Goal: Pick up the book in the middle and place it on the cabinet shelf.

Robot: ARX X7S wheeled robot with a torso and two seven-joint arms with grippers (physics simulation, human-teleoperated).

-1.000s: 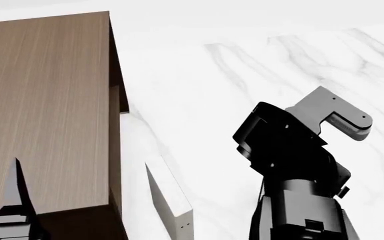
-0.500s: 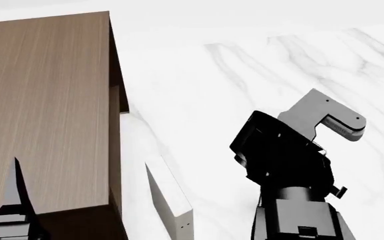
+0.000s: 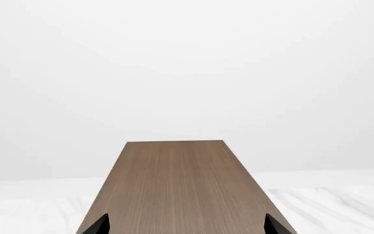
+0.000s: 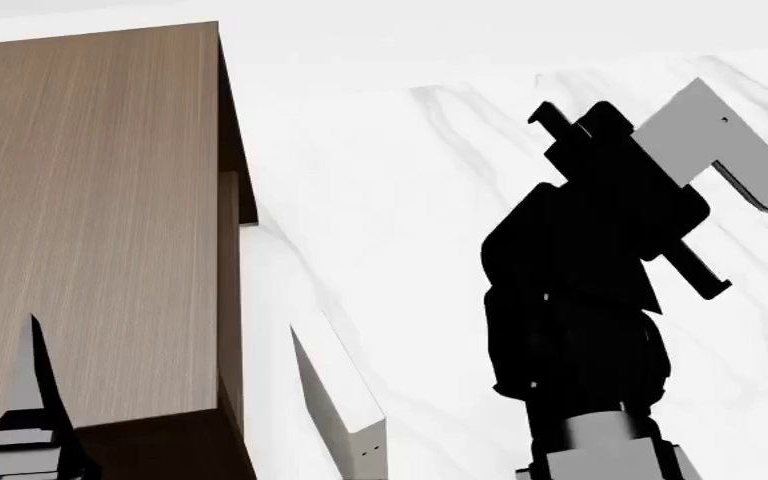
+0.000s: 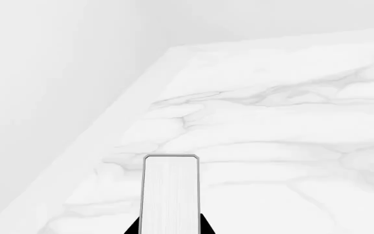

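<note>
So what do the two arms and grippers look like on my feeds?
The right arm is a bulky black body with blocky segments, a grey band lower down and a flat light-grey bracket with rounded end at its top. Of the left gripper only a dark grey pointed finger on a stepped grey base shows. Wrist views show only black fingertips. No cables or markings visible.

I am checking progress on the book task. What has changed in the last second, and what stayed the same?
The right arm lifted and swung, carrying the book higher and further right in the head view; the right gripper remains shut on it. The cabinet, the off-white book beside it and the left gripper over the cabinet top did not move.
</note>
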